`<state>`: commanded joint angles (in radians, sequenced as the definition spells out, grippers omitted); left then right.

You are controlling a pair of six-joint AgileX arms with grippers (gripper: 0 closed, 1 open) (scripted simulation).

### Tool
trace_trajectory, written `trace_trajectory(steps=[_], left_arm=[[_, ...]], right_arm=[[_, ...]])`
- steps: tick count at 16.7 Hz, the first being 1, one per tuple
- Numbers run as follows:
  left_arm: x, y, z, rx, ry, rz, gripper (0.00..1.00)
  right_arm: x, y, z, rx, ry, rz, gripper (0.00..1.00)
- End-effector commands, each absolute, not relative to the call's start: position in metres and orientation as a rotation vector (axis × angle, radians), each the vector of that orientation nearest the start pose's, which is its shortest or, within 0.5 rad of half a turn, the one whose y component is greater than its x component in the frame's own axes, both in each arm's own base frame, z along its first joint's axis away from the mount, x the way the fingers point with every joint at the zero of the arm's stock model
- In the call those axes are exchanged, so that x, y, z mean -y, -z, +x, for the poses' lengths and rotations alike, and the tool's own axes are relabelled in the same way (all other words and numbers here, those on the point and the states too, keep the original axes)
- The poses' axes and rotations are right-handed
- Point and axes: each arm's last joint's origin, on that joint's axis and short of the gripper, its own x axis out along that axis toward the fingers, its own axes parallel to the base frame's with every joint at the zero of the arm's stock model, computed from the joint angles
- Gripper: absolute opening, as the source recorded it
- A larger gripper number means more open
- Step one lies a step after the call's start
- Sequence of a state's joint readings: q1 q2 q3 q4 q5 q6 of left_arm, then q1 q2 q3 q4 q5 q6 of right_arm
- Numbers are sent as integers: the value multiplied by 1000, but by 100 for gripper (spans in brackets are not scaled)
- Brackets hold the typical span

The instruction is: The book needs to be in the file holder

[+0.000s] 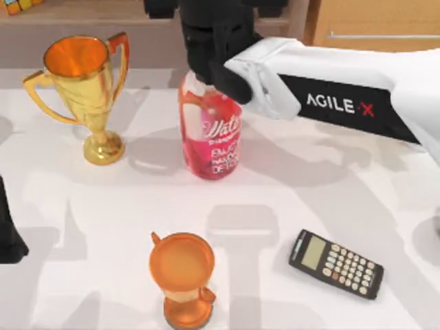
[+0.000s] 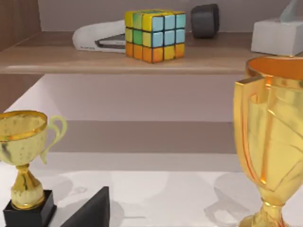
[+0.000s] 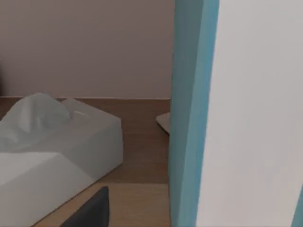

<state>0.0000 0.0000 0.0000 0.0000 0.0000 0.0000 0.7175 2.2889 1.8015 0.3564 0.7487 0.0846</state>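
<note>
Right wrist view: slim white book with a pale teal side (image 3: 236, 113) stands upright close before the right gripper (image 1: 216, 65) (finger spacing cannot be told) above the red bottle (image 1: 210, 134).

Soft, even light falls from above my arms; the white table (image 1: 275, 206) carries pale, blurred shadows, and the gold trophy (image 1: 86, 82) shows mild glare.

My right arm (image 1: 344, 103) spans 12 to 3 o'clock; open table (image 1: 275, 192) lies between the bottle (image 1: 210, 134) and the calculator (image 1: 335, 263).
</note>
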Motion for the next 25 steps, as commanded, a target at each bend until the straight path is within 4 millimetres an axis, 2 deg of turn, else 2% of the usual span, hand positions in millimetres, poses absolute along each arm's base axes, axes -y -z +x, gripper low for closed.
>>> trace_trajectory(steps=[4, 6, 8, 11, 16, 25], left_arm=[[1, -160, 106, 0, 0, 0, 100], [1, -160, 106, 0, 0, 0, 100], [1, -160, 106, 0, 0, 0, 100], [1, -160, 106, 0, 0, 0, 100], [1, -160, 106, 0, 0, 0, 100], [1, -160, 106, 0, 0, 0, 100]], right_arm=[[-370, -238, 387, -89, 8, -12, 100], [-379, -238, 385, -89, 8, -11, 100], [-374, -234, 397, -88, 8, -11, 100], [-344, -224, 430, -88, 8, -10, 100], [-338, -219, 436, -89, 8, -12, 100], [-338, -219, 436, -89, 8, -12, 32]])
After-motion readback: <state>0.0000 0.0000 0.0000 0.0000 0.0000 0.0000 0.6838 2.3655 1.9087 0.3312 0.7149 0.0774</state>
